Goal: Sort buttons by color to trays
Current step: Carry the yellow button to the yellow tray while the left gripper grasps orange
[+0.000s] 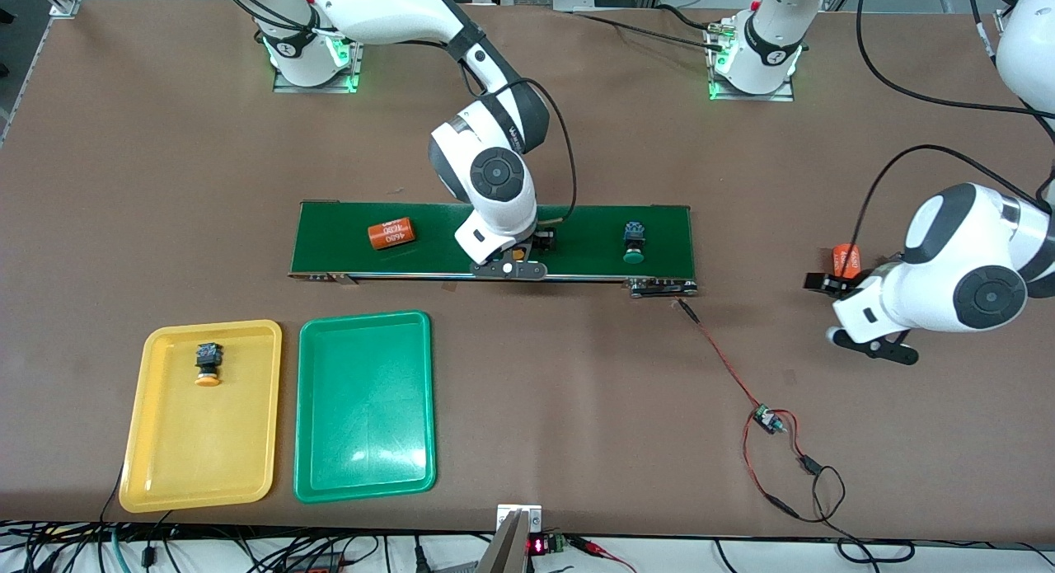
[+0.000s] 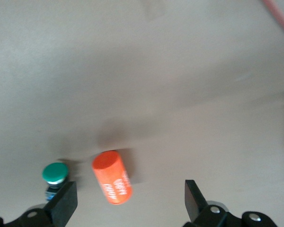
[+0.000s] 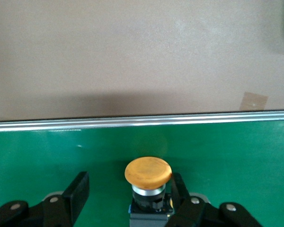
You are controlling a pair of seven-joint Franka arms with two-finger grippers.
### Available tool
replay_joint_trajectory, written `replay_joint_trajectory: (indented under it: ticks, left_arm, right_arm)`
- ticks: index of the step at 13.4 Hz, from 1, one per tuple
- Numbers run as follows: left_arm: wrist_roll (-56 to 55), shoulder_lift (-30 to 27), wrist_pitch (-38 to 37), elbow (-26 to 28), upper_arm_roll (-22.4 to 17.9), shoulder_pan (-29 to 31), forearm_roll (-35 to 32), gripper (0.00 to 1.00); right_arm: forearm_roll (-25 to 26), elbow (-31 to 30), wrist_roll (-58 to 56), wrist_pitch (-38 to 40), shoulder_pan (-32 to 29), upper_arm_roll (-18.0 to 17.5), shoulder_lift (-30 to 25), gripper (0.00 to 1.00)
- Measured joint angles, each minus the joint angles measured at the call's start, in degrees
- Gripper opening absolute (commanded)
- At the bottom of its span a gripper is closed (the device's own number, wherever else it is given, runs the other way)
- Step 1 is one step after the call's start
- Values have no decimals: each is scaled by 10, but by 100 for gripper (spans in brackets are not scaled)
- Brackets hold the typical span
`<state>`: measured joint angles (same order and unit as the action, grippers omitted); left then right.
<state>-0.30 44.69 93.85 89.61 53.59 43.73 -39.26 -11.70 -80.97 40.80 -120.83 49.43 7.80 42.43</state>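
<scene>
On the long dark green conveyor belt (image 1: pixel 494 239), the right claw (image 3: pixel 128 198) straddles an orange-yellow mushroom-capped push button (image 3: pixel 148 172), fingers not yet clenched, presumably bound for the yellow plastic tray (image 1: pixel 165 474); the left claw (image 2: pixel 130 203) moves released over the brown counter (image 1: pixel 577 408).

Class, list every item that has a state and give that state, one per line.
Left pincer: open, over the table.
Right pincer: open, astride belt's yellow button.
Yellow tray: holds one orange-capped button.
Green tray: holds nothing.
Belt's green button: unsorted.
</scene>
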Motion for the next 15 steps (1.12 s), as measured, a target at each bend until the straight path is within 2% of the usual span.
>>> replay_joint_trajectory:
  ticks: [2,3,5,7,10,13,15]
  left_arm:
    - [34,1,1,2,-16,0,-26,100]
    - [57,1,1,2,-29,0,-34,100]
    - [88,2,1,3,-50,4,-35,100]
    - [98,2,1,7,-55,14,-40,100]
    - [100,3,20,46,-56,41,-44,100]
    - [99,7,51,89,-56,56,-44,75]
    - [99,11,54,107,-56,70,-44,68]
  right_arm:
    - [0,-1,-12,0,0,0,0,36]
    - [0,-1,-15,0,0,1,0,26]
    - [0,-1,-18,0,0,1,0,17]
    - [0,-1,-20,0,0,2,0,5]
    - [0,3,-24,-2,0,3,-2,0]
    - [-1,15,-24,2,-1,8,-24,0]
    - [-1,17,-24,18,-7,17,-55,0]
